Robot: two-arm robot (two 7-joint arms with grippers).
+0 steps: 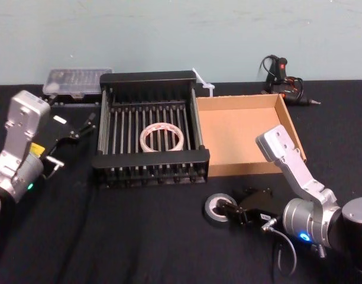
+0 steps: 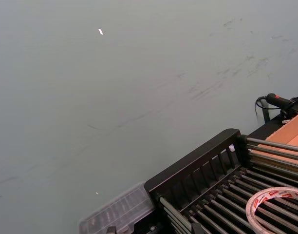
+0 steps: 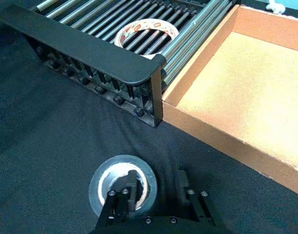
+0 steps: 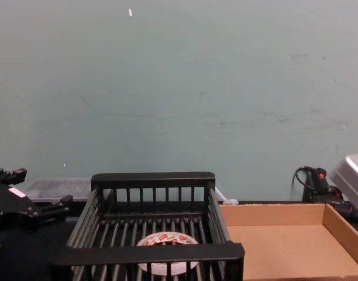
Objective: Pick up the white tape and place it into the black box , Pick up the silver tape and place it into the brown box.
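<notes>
Jaws on the left gripper [image 1: 74,129] stand spread and empty, held above the bench [image 1: 139,236] just left of the black box [image 1: 150,77]. White tape [image 1: 162,137] lies flat on the bars inside that box; first half of the task looks done.

Silver tape [image 1: 219,208] lies flat on the bench, in front of the near right corner of the black box and the near left corner of the brown box [image 1: 245,103], apart from both. Brown box holds nothing.

Right gripper [image 3: 154,192] is down at the roll, jaws spread: one finger [image 3: 125,191] sits inside the core, the other outside, straddling the roll's wall. No squeeze visible yet.

Step in hand: grasping the silver tape. Next move, by my reading: pinch the wall firmly, lift clear of the box's low wall, carry away from the robot and slightly right, release over the cardboard floor.
</notes>
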